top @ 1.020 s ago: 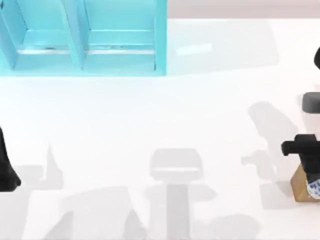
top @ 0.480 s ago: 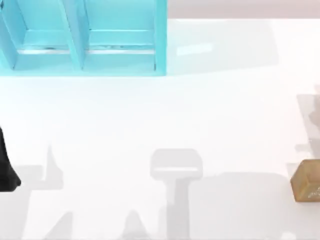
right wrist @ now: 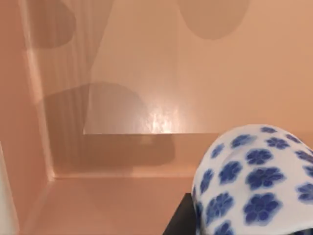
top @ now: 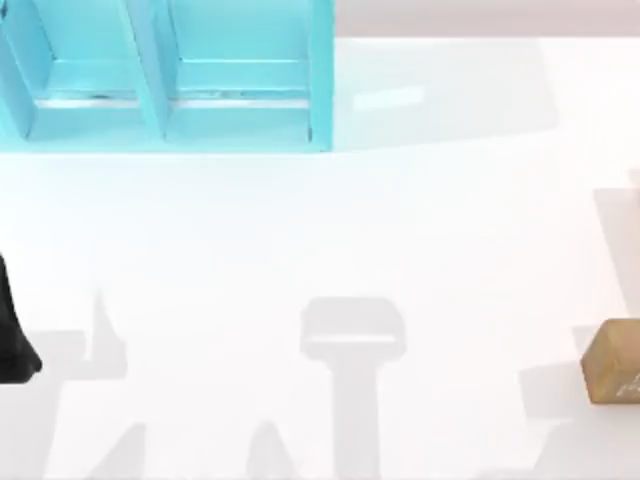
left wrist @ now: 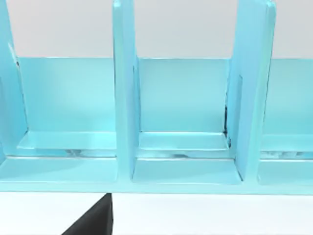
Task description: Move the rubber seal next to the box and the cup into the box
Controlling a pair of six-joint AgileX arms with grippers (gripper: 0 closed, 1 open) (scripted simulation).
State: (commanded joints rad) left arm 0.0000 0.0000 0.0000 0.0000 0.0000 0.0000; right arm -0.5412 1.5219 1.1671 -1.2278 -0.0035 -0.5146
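The rubber seal [top: 612, 362] sat on the white table [top: 320, 250] at its right edge, well apart from the turquoise compartmented rack [top: 165, 75] at the far left. The cup [right wrist: 257, 178] hung close before the right wrist camera over a tan box interior [right wrist: 122, 73]; whether the right gripper was pinching it could not be told. The left arm [top: 12, 330] was parked at the table's left edge.

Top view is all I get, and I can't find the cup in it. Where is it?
Observer: The right wrist view has the cup, blue flowers on white, close to the camera.
Operator: What's around it?
Observer: Peach walls meet in a corner beside it, like a container's inside.
Operator: And the left arm?
Observer: Its wrist camera faces the blue rack, looking head-on into its compartments.
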